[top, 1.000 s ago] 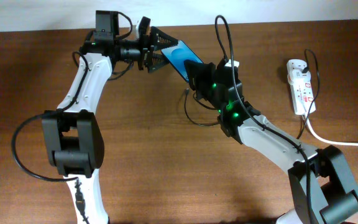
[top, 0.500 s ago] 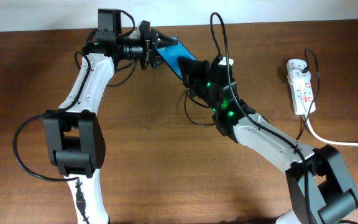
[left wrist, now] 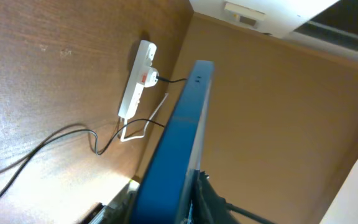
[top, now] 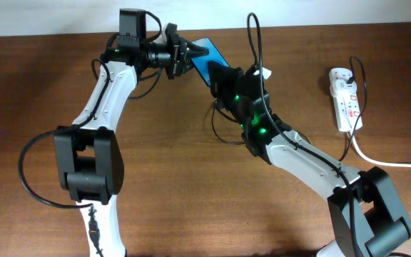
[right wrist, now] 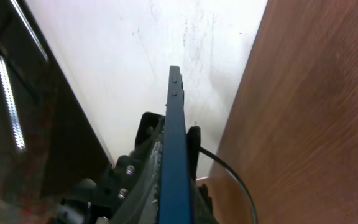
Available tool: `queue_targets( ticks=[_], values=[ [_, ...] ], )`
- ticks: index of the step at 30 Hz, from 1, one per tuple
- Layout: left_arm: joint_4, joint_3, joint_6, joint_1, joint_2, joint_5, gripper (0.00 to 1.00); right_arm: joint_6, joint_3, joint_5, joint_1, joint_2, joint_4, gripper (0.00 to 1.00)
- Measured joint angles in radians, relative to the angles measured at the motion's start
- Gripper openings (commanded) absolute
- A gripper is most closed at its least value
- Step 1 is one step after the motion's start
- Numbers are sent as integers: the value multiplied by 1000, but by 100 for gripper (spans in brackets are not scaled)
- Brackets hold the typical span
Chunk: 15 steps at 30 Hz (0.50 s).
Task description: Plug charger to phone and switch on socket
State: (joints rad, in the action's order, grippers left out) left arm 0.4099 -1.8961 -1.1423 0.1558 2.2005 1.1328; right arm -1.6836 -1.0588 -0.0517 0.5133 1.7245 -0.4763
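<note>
Mid-task at the far edge of the table (top: pixel 191 207): my left claw (top: pixel 184 56) is clenched on one end of the phone (top: pixel 204 56), holding it clear of the wood, blue screen tilted. My right claw (top: pixel 223 77) sits against the phone's other end; it is clamped, and both wrist views show the phone edge-on. The charger (left wrist: pixel 42 144) trails across the tabletop and runs to the socket (top: pixel 344 100), which lies well apart at the far right, thick white cord (top: pixel 391 163) leading off. The plug tip is hidden, so no frame confirms it is seated in the phone. My reading: the phone is in hand and the cable already fed from the strip, with the plugging-in unproven and the socket's switch yet to be pressed.
</note>
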Motion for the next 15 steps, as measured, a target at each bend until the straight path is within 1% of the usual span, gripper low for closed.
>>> queue_targets(
  ticks=[1, 7, 11, 13, 15],
  values=[
    [1, 0, -2, 0, 0, -3, 0, 0, 0, 0, 0, 0, 0, 4],
    [4, 0, 2, 0, 0, -4, 0, -4, 0, -1, 0, 0, 2, 6],
    [-18, 0, 26, 1, 0, 1, 0, -2, 0, -4, 0, 0, -3, 5],
    [-59, 2, 27, 1, 0, 17, 0, 1, -1, -9, 0, 0, -12, 4],
    [-173, 8, 24, 1, 0, 54, 0, 9, -11, -21, -2, -1, -36, 4]
  ],
)
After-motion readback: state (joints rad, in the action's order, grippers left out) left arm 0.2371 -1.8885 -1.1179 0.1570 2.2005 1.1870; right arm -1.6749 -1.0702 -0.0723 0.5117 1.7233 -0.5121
